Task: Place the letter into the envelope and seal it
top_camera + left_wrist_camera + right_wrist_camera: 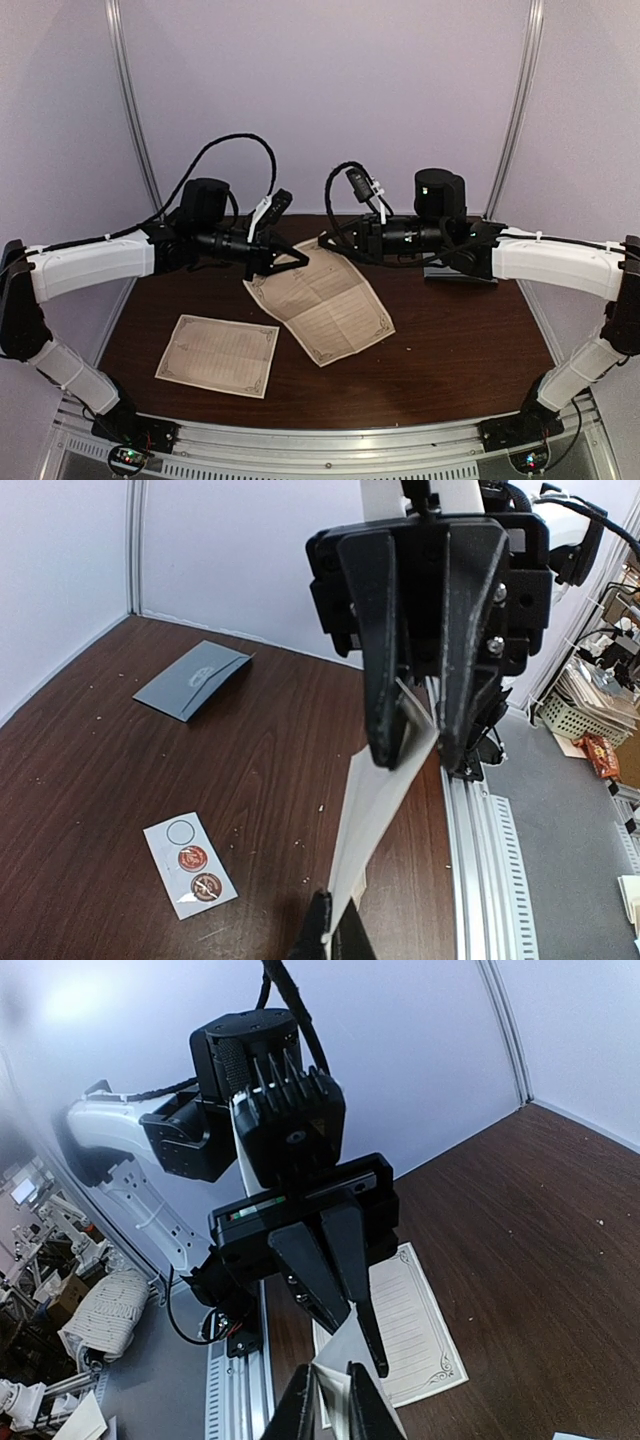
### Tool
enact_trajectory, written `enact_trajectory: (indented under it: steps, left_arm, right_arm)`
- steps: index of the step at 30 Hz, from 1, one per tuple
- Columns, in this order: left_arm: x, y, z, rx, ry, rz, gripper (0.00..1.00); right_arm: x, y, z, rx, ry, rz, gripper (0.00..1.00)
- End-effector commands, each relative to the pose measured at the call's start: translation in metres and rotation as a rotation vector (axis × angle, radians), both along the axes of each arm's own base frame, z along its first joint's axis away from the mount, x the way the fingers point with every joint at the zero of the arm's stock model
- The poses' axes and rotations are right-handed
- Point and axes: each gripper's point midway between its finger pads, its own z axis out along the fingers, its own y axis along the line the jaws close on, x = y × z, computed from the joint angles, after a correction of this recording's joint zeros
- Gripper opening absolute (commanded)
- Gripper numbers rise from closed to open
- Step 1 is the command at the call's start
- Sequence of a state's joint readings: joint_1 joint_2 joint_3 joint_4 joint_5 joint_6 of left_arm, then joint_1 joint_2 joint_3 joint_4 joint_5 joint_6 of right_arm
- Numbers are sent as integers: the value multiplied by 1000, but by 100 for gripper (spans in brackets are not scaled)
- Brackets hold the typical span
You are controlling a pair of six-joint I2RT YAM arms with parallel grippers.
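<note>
The letter (325, 300) is a cream sheet with an ornate border, lifted at its far edge and held by my left gripper. My left gripper (295, 258) is shut on it; in the left wrist view its tips (335, 925) pinch the sheet (385, 800). My right gripper (328, 243) is closing on the same edge; in the right wrist view the paper is between its tips (333, 1400). The grey-blue envelope (193, 680) lies flat near the back wall, apart from both grippers. In the top view it is mostly hidden under the right arm (462, 276).
A second cream bordered sheet (218, 354) lies flat at the front left and also shows in the right wrist view (415, 1330). A small white card with red round stickers (190, 865) lies on the table. The metal rail (320, 455) runs along the near edge.
</note>
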State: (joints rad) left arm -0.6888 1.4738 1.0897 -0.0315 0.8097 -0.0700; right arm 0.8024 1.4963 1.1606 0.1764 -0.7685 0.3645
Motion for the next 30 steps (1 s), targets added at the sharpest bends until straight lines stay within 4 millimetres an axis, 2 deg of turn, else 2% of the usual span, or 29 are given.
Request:
enact_trajectory:
  steps: [1,4,13,18,20,26,30]
  left_arm:
    - [2,-4,14,-32,-18,-15,0]
    - [2,-4,14,-32,-18,-16,0]
    - [3,-4,12,-27,-11,-12,0]
    - [4,-4,11,-26,-12,-8,0]
    - [4,-4,12,-27,-13,-8,0]
    - [3,-4,13,-29,-13,-9,0]
    - [2,-4,14,-32,-13,-11,0]
  right_arm:
    - [7,4,15,21,-51,-40,8]
    - [13,0,16,12,-67,-83,0]
    - [39,-27,24,3,-132,-322,0]
    - [41,-35,27,5,-146,-364,0]
    - [40,-37,27,3,-144,-370,8]
    - [39,-46,31,10,-144,-382,20]
    - [29,-45,31,6,-154,-320,33]
